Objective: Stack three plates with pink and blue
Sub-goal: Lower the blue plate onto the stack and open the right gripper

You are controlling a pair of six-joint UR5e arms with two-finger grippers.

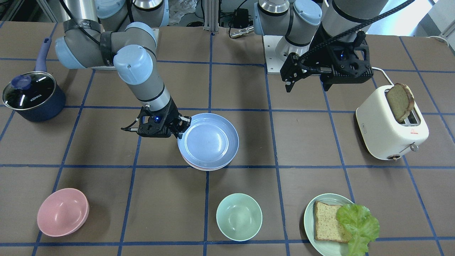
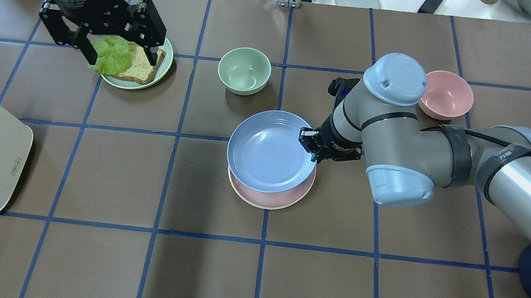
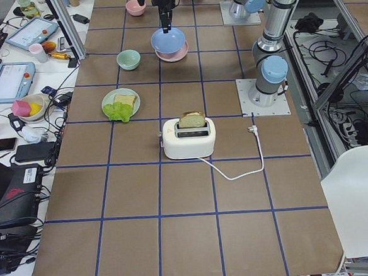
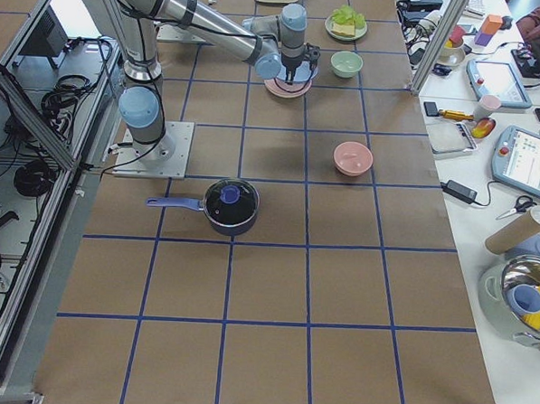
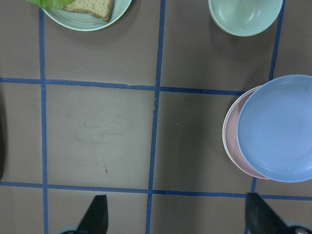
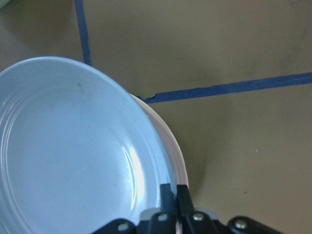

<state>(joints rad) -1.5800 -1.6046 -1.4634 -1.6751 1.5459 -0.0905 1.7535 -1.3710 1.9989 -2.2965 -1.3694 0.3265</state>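
Note:
The light blue plate is held in the air above the pale pink plate at mid-table, shifted a little off its centre. My right gripper is shut on the blue plate's rim. In the right wrist view its fingers pinch that rim, with the pink plate showing just under it. No cream-white plate shows clearly in any view. My left gripper is open and empty, held high above the table. The left wrist view shows both plates at the right edge.
A pale green plate with bread and lettuce, a mint bowl and a pink bowl stand along the operators' side. A white toaster holds a slice of bread. A blue pot stands beside the right arm.

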